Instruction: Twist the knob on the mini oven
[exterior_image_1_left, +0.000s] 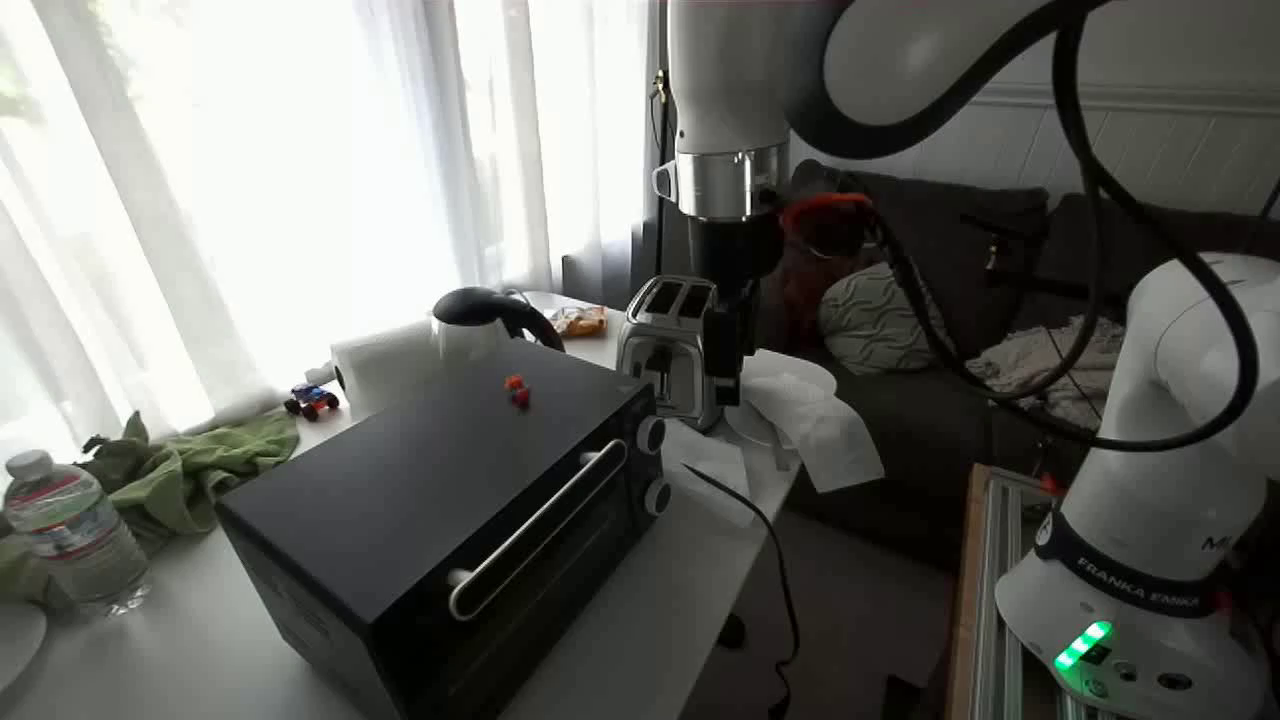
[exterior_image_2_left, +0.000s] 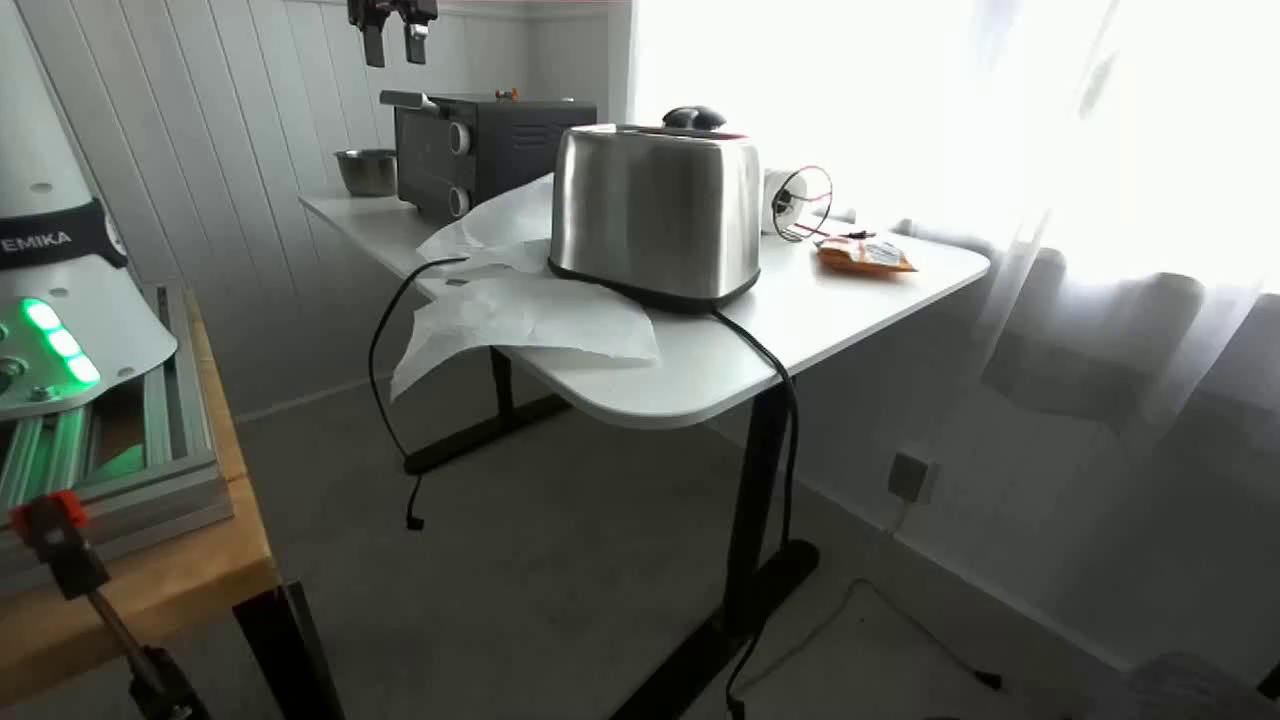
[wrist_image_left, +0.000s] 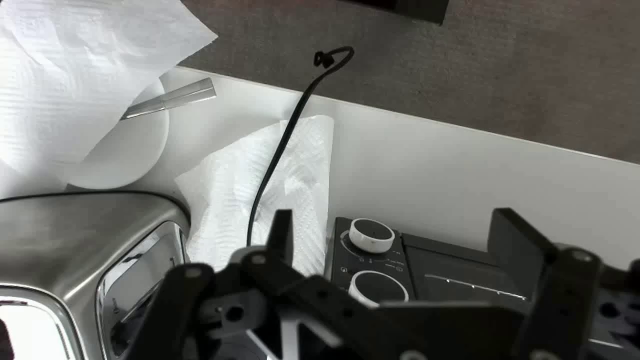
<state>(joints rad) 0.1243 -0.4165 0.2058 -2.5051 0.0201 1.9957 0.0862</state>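
The black mini oven (exterior_image_1_left: 440, 460) stands on the white table, with a silver bar handle (exterior_image_1_left: 540, 530) across its front. It also shows in the other views (exterior_image_2_left: 530, 140) (wrist_image_left: 460, 262). Two white-rimmed knobs sit one above the other on its control panel: the upper knob (exterior_image_1_left: 651, 435) (exterior_image_2_left: 460, 138) (wrist_image_left: 378, 288) and the lower knob (exterior_image_1_left: 656, 497) (exterior_image_2_left: 459, 202) (wrist_image_left: 371, 236). My gripper (exterior_image_1_left: 728, 380) (exterior_image_2_left: 395, 55) (wrist_image_left: 395, 222) points down, open and empty, in front of and above the panel. In the wrist view both knobs appear between its fingers, apart from them; the upper knob is partly hidden.
A silver toaster (exterior_image_1_left: 665, 350) (exterior_image_2_left: 655, 215) stands beside the oven's knob end. Paper towels (wrist_image_left: 260, 190) and a black cord (wrist_image_left: 285, 140) lie near the panel. Small red-orange pieces (exterior_image_1_left: 518, 392) rest on the oven. A kettle (exterior_image_1_left: 490, 325) and paper roll (exterior_image_1_left: 385, 365) stand behind it.
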